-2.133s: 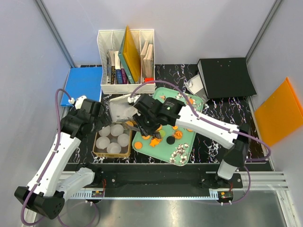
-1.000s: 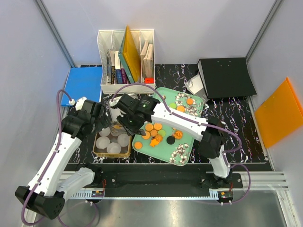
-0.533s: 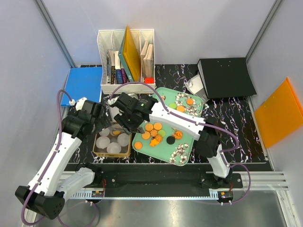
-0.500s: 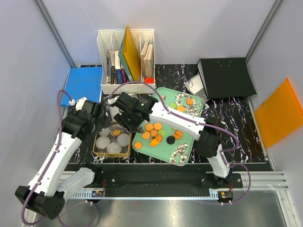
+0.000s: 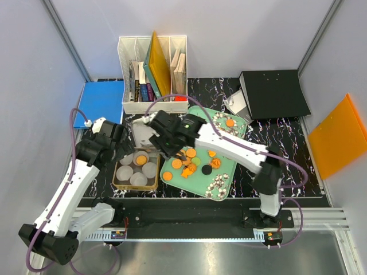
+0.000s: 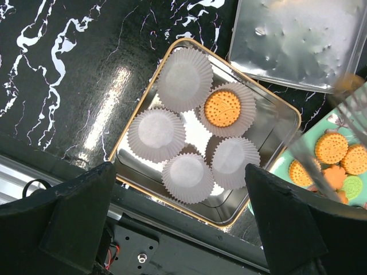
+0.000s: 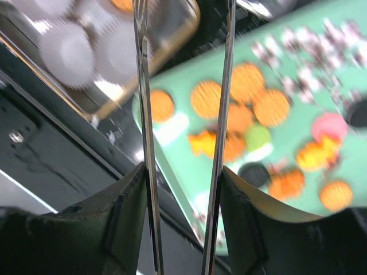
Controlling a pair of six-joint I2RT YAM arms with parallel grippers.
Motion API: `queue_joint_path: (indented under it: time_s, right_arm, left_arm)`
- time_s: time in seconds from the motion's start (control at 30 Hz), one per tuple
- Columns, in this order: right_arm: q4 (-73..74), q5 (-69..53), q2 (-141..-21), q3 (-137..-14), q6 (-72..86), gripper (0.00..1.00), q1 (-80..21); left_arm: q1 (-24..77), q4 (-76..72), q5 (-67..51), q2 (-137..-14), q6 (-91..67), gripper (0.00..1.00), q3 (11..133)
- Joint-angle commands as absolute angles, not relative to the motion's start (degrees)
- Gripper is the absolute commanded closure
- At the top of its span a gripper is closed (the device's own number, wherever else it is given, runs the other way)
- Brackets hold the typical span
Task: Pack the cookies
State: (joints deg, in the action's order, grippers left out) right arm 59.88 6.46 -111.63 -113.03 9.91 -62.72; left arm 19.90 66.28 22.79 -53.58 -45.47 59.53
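Right wrist view: blurry cookies (image 7: 248, 80)

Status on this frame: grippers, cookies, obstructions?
Left gripper jaws open above tin. Right gripper jaws open, empty, by tray. One cookie in paper cup, four cups empty, other cookies on tray. Nothing blocking.

Top view: I see bright, even overhead light, with soft shadows beneath the arms. Left wrist view: sharp, though glare whitens the tin (image 6: 274, 129) floor and streaks the glossy worktop (image 6: 74, 63). Right wrist view: motion blur in the background; the cookies (image 7: 252, 80) smear, but the right end effector (image 7: 183, 34) stays sharp.
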Motion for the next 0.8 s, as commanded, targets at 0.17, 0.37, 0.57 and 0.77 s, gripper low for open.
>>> queue_joint_path:
  time_s: [0.17,0.37,0.57,0.77]
  right_arm:
    - [62.0,12.0,-91.6,-92.1,15.9,0.44,-60.2]
    - [60.3,8.3,-90.5,-87.3,18.0,0.46,-60.2]
    - [58.2,4.7,-90.3,-85.3,19.1,0.47,-60.3]
    - [57.4,2.6,-90.4,-84.1,19.2,0.47,-60.3]
  left_arm:
    - [20.0,61.0,20.4,-57.3,-43.9,0.01,60.9]
    - [20.0,59.9,18.5,-59.7,-43.4,0.01,61.3]
    - [20.0,59.5,17.8,-59.7,-43.5,0.01,60.7]
    - [20.0,59.2,17.4,-59.2,-43.6,0.01,59.5]
